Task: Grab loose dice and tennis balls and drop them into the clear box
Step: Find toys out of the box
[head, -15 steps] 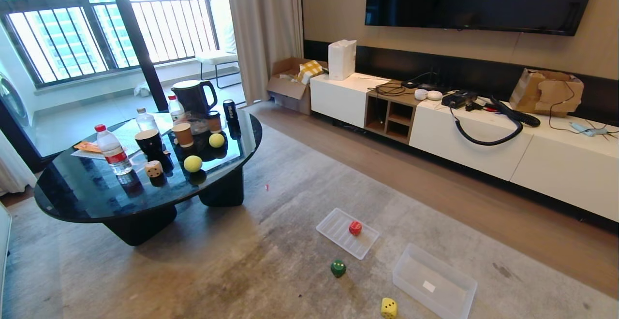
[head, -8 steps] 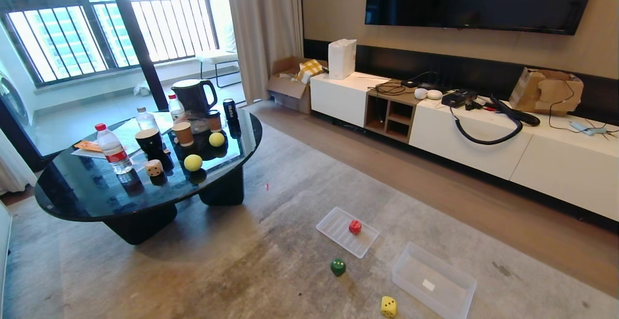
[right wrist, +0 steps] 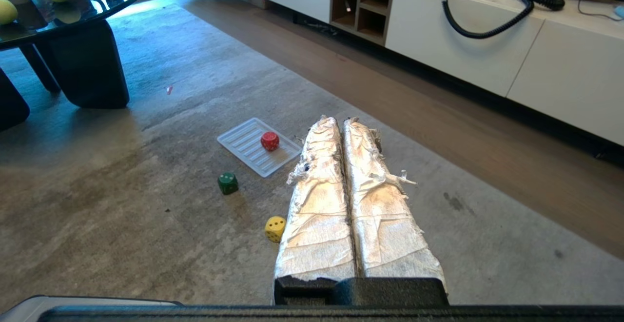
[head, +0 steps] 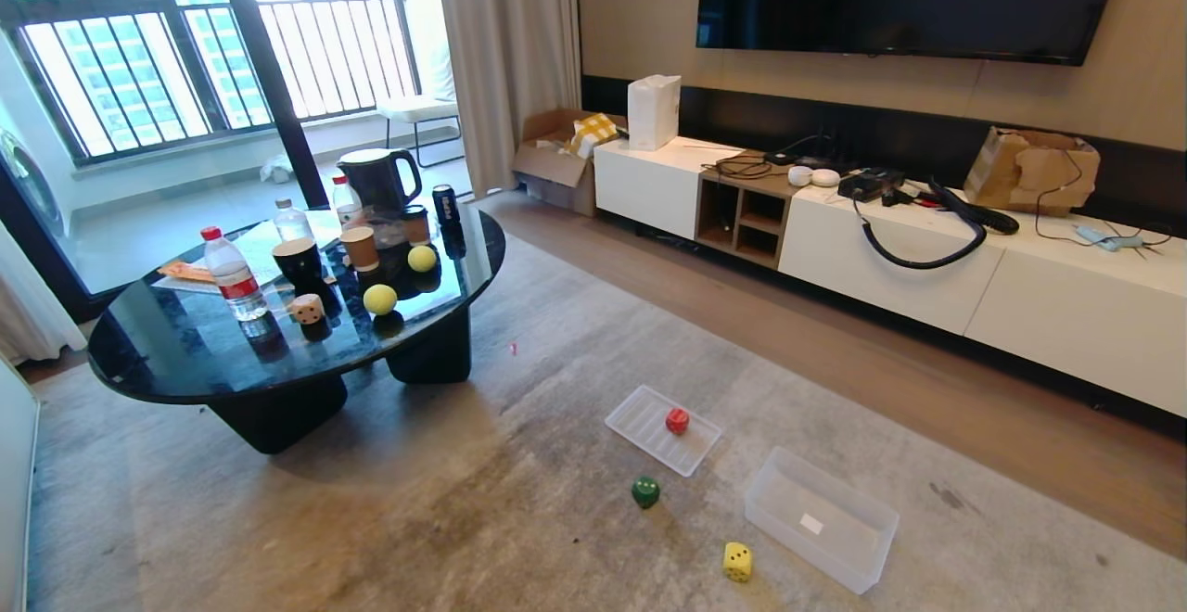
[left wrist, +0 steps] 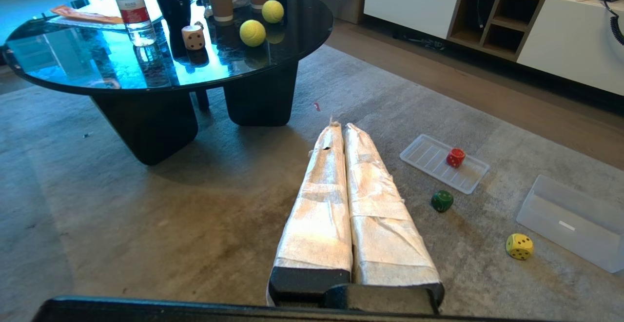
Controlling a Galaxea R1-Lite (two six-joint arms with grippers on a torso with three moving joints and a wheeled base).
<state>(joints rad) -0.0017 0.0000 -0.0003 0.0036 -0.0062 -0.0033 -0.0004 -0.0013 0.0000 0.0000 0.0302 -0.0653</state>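
With both arms parked low and neither showing from the head camera, I see the left gripper (left wrist: 342, 128) through its own wrist camera with its taped fingers pressed together, holding nothing, and the right gripper (right wrist: 340, 121) the same, closed and empty above the rug (head: 482, 519). On that rug lies the clear box (head: 822, 518), with nothing inside that I can see. Just beside its near corner sits the yellow die (head: 737, 561), and a little further off toward the table rests the dark green die (head: 645, 490). Beyond the green one, the red die (head: 677, 421) sits on a flat ribbed tray (head: 640, 419), which lies on the rug near the box but apart from it. Over on my left stands a round black glass table (head: 185, 362), and on it I find the beige die (head: 306, 309) beside a black cup (head: 299, 263), with the two tennis balls (head: 379, 299) close by, one nearer the table's front edge, the other further back by a paper cup (head: 359, 247). A water bottle (head: 231, 274) and a dark kettle (head: 376, 180) share that tabletop.
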